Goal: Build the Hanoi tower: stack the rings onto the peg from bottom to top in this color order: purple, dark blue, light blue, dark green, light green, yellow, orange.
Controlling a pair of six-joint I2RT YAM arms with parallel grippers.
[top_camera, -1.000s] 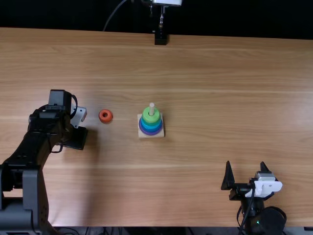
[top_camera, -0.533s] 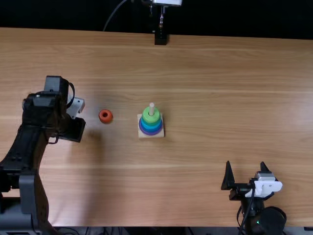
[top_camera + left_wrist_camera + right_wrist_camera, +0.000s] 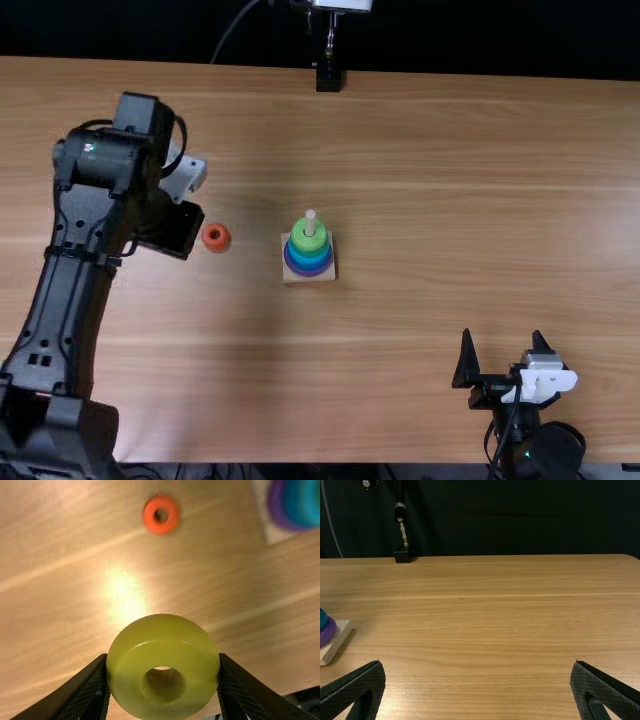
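Left wrist view, lower centre: your left jaws, parted, hold the yellow ring point(image 3: 162, 702) by its sides, which should keep its hole clear for the peg point(image 3: 310, 218), top view's centre. There the light green ring point(image 3: 308, 242) seems uppermost. The orange ring point(image 3: 208, 244), left of centre, lies apart, being last; lower right, your right jaws gape empty

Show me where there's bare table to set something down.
Bare wood: right of the peg's base, beyond the right gripper; and nearer, between the two arms. Crowded: left of the base, where the orange ring lies near the left gripper, which holds the yellow ring.
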